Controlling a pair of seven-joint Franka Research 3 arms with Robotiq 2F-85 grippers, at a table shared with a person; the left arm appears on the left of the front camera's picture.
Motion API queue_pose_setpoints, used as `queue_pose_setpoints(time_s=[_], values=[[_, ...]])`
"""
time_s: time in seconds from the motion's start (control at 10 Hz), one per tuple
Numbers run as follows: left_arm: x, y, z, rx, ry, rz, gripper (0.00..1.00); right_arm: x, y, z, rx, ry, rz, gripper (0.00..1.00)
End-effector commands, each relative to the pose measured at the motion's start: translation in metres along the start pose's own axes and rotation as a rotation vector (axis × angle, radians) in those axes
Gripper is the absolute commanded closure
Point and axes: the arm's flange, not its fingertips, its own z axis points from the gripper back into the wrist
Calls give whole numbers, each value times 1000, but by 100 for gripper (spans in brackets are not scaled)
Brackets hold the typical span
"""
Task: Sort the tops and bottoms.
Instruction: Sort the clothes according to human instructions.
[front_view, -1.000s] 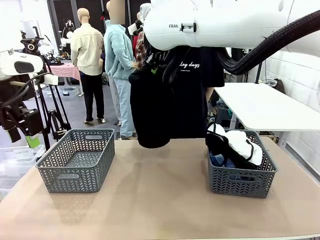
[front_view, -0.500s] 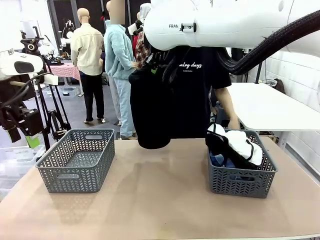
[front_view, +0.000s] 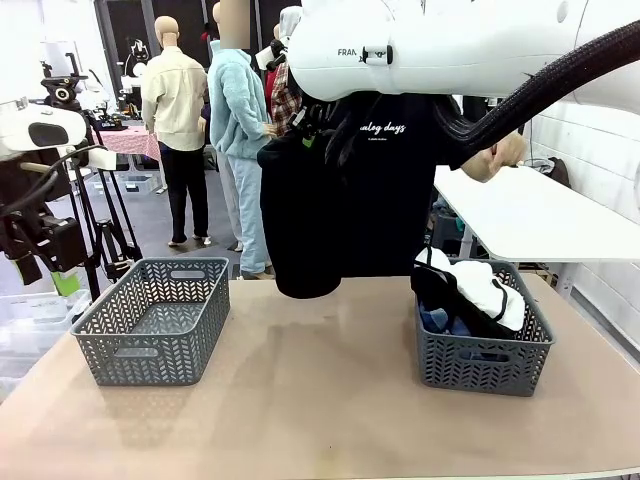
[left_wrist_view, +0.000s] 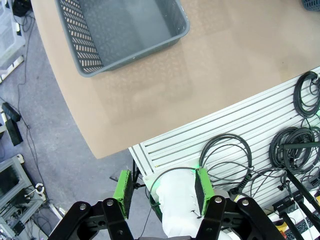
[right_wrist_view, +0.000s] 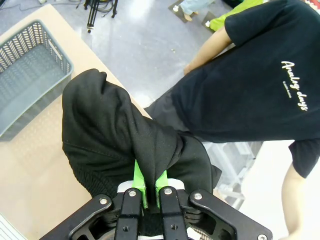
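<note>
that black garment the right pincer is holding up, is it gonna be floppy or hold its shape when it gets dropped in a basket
Probably floppy: the black garment hangs in a limp, folded bundle from the right pincer, which is shut on a pinched ridge of cloth. It looks light, since that small pinch carries it all. It will likely slump into a heap in the left basket.

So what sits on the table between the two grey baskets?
Nothing rests there: in the front view the tabletop is bare between the left basket and the right basket. The black garment hangs above that gap from the right pincer.
</note>
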Motion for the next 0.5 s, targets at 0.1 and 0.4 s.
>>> queue_pose_setpoints(time_s=[0.1, 0.4], values=[[-2, 1, 0, 7, 0, -10, 34, 4, -3, 2, -10, -19, 12, 100], [-2, 1, 0, 7, 0, -10, 34, 4, -3, 2, -10, -19, 12, 100]])
